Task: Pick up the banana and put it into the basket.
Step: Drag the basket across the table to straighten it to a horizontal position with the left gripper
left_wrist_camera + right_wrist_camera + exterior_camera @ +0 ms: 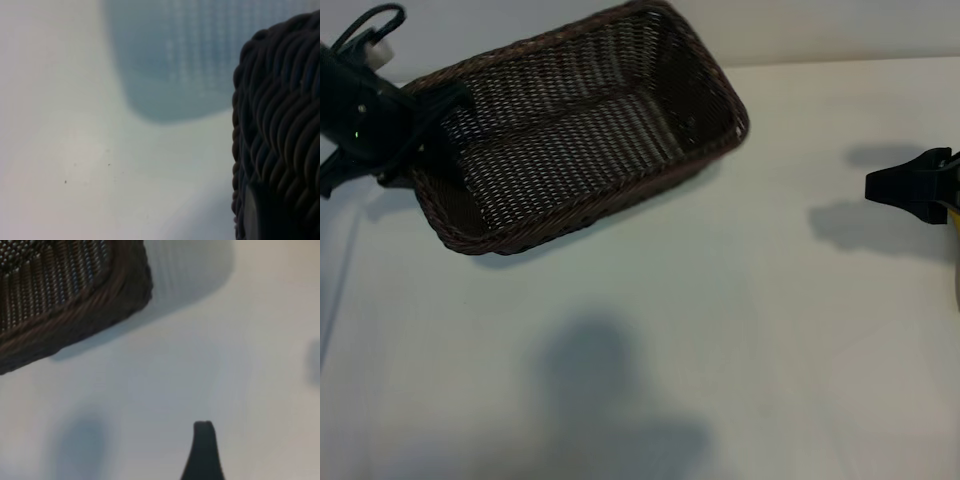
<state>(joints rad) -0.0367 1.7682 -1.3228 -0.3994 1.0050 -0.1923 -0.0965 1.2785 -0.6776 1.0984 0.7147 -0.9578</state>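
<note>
The dark brown woven basket [590,120] stands slantwise at the back left of the white table, with nothing inside it. My left gripper [432,150] is shut on the rim of its left short end. The left wrist view shows that rim [280,125] close up, with the basket's latticed shadow on the table beyond. My right gripper [880,187] hovers at the right edge, open and holding nothing; one dark finger [203,450] shows over bare table, the basket's corner [75,305] farther off. A yellow sliver [954,212] under that gripper could be the banana; I cannot tell.
The white table top [740,330] stretches from the basket to the right gripper. A broad soft shadow [600,400] lies across its front middle. The left arm's black cable [370,22] loops above the basket's left end.
</note>
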